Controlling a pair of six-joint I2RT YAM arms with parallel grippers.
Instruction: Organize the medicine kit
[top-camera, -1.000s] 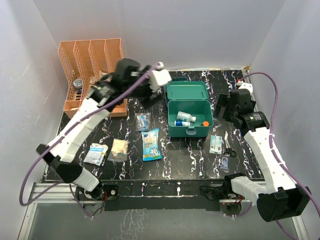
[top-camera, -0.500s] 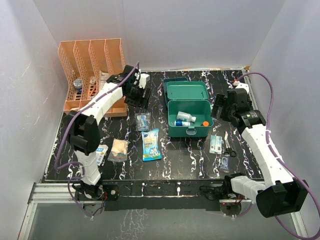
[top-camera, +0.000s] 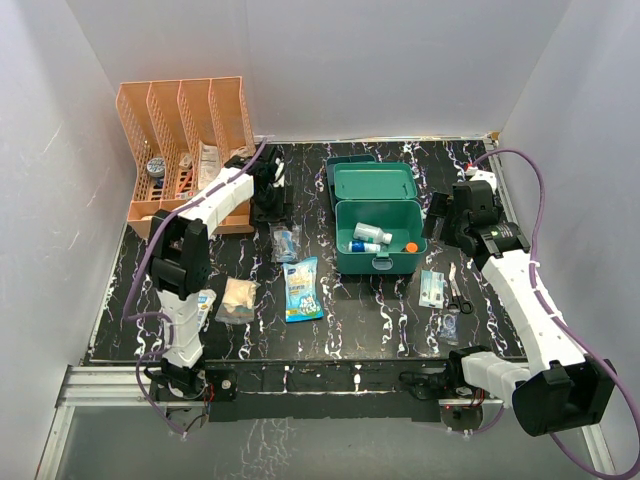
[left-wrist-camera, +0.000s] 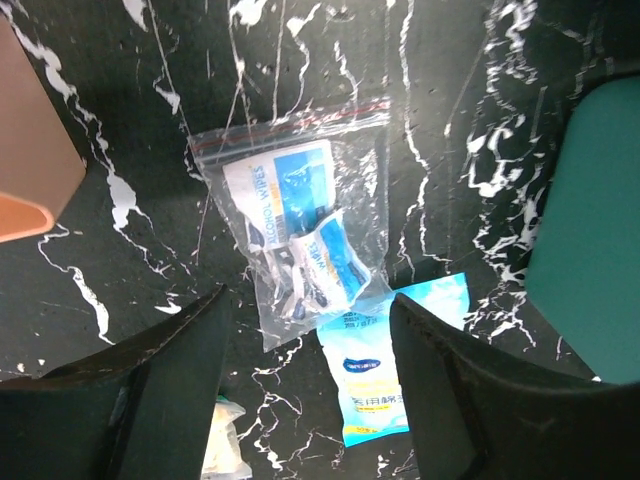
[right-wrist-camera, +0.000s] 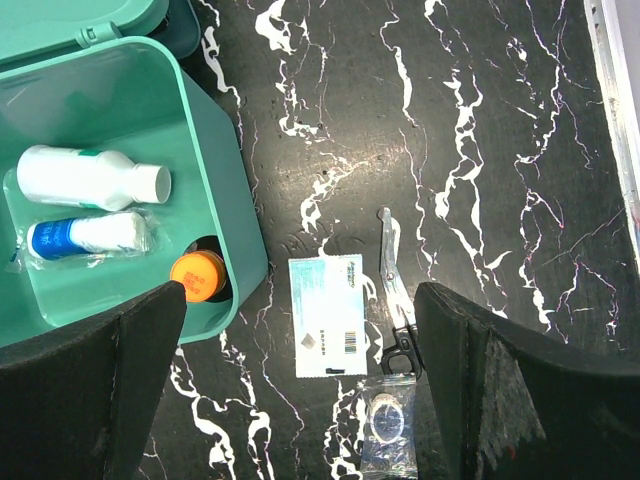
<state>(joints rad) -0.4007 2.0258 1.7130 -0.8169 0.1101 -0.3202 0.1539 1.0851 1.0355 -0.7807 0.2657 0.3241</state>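
The teal medicine kit (top-camera: 345, 240) stands open mid-table with its lid (top-camera: 373, 185) tipped back. It holds a white bottle (right-wrist-camera: 90, 178), a blue-labelled tube (right-wrist-camera: 85, 237) and an orange-capped bottle (right-wrist-camera: 195, 277). My left gripper (top-camera: 268, 195) is open and empty, hovering above a zip bag of wipes (left-wrist-camera: 295, 235) and a blue packet (left-wrist-camera: 390, 360). My right gripper (top-camera: 440, 218) is open and empty, right of the kit (right-wrist-camera: 230, 200), above a white-blue sachet (right-wrist-camera: 327, 315), scissors (right-wrist-camera: 397, 300) and a small clear packet (right-wrist-camera: 387, 425).
An orange slotted rack (top-camera: 185, 130) with small items stands at the back left; its corner shows in the left wrist view (left-wrist-camera: 30, 150). A beige gauze pack (top-camera: 238, 300) and a blue-white packet (top-camera: 195, 308) lie at the front left. White walls surround the table.
My left arm has swung down from high over the rack to low beside it, above the zip bag. The right arm has shifted only slightly.
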